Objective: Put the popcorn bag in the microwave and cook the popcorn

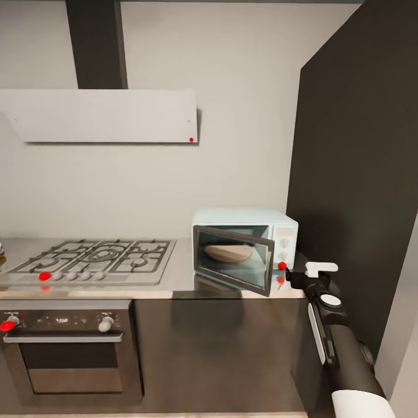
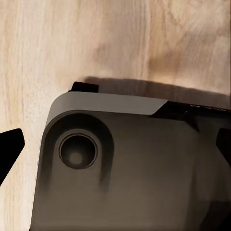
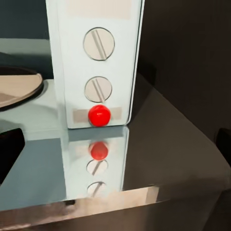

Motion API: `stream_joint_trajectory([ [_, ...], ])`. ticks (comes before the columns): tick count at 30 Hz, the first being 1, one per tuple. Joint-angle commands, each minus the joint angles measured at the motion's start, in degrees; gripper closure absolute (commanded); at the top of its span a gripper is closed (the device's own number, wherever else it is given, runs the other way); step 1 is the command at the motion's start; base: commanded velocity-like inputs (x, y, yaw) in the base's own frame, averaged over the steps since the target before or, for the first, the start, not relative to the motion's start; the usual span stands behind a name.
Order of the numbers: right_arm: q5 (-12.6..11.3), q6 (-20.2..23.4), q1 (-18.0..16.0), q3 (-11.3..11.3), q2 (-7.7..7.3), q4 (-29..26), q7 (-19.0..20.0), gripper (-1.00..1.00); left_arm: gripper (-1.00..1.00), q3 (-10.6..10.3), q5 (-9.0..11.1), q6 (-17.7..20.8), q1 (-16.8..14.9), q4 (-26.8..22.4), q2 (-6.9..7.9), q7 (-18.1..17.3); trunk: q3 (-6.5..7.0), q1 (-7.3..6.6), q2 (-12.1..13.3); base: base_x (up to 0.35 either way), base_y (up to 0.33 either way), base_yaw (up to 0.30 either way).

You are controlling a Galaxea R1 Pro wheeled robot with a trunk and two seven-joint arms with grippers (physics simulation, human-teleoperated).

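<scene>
While the microwave point(image 1: 247, 249) is seen on the grey worktop point(image 1: 180, 278) beside the hob point(image 1: 96, 261), its door hangs ajar with the beige turntable point(image 1: 228, 253) visible inside. The right gripper point(image 1: 297, 277) is held by the red button point(image 3: 99, 115) on the knob panel point(image 3: 98, 62); its spread cannot be told.

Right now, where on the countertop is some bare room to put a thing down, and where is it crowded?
The countertop is bare in the strip between the gas hob and the microwave. Right of the microwave a small bare corner reaches the dark wall panel. In front of the microwave it is crowded: its door hangs open, and the right gripper is close by.
</scene>
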Motion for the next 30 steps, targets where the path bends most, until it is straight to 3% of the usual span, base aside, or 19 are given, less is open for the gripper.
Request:
stream_joint_trajectory([
  [1,0.38,0.28,-0.04,-0.09,0.04,-0.07,0.12,-1.00,-1.00,0.03,0.40,-0.13,-0.01,-0.01,-0.01,0.00,-0.06,0.03,-0.04,0.277,-0.141,0.000],
  [16,-0.18,-0.15,-0.04,0.20,0.21,0.31,0.78,-1.00,-1.00,0.04,0.40,-0.13,-0.01,-0.02,-0.01,0.00,-0.06,0.03,-0.04,0.214,-0.126,0.000],
  [18,-0.16,-0.09,-0.04,0.42,0.99,0.44,0.86,-1.00,-1.00,0.03,0.40,-0.13,-0.01,-0.01,-0.01,0.00,-0.06,0.03,-0.04,0.097,-0.027,0.000],
  [20,-0.15,0.02,-0.04,1.28,1.09,0.50,0.89,-1.00,-1.00,0.03,0.40,-0.13,-0.01,-0.02,-0.01,0.00,-0.06,0.03,-0.04,0.027,-0.007,0.000],
  [23,-0.31,-0.18,-0.04,4.39,1.17,0.86,0.82,-1.00,-1.00,0.05,0.40,-0.13,-0.01,-0.02,-0.01,0.00,-0.06,0.03,-0.04,0.005,-0.001,0.000],
  [25,-0.38,-0.23,-0.04,4.53,1.18,0.94,1.00,-1.00,-1.00,0.08,0.40,-0.13,-0.01,-0.03,-0.01,0.00,-0.06,0.03,-0.04,0.000,0.000,0.000],
  [27,-0.40,-0.28,-0.04,4.69,1.18,0.97,2.29,-1.00,-1.00,0.09,0.40,-0.13,-0.01,-0.02,-0.01,0.00,-0.06,0.03,-0.04,0.000,0.000,0.000],
  [30,-0.47,-0.35,-0.04,4.66,1.14,0.98,8.47,-1.00,-1.00,0.09,0.40,-0.13,-0.01,-0.03,-0.01,0.00,-0.06,0.03,-0.04,0.000,0.000,0.000],
])
